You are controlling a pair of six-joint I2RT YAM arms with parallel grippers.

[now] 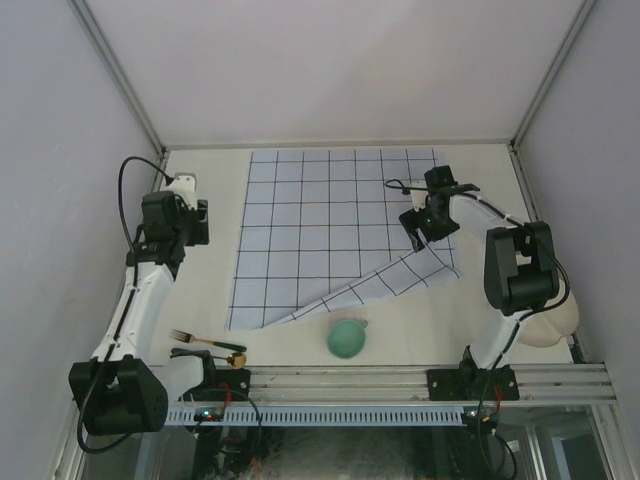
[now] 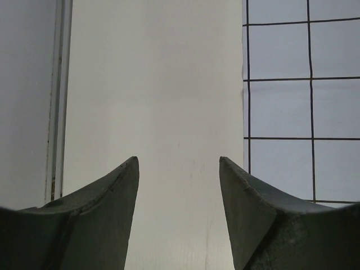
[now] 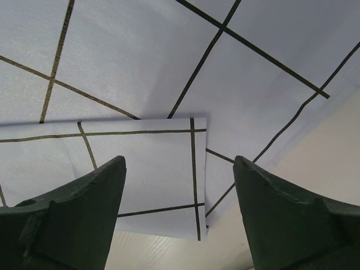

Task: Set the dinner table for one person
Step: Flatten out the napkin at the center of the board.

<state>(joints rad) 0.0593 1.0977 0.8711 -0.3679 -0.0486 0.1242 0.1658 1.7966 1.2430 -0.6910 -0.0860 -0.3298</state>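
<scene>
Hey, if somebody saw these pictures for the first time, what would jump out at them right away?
The pale-blue grid cloth covers the middle of the dinner table, and its near right corner is folded back on itself. The right tool hangs open just above that fold. Near the front edge sit a green cup and, further left, a fork.

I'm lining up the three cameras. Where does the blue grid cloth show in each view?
Top external: the cloth covers the middle of the table, near right corner folded over.
Left wrist: the cloth is a strip along the right edge.
Right wrist: the cloth fills most of the picture, folded corner at centre.
Shared landmark: the bare cream table beside the cloth's edge.
</scene>
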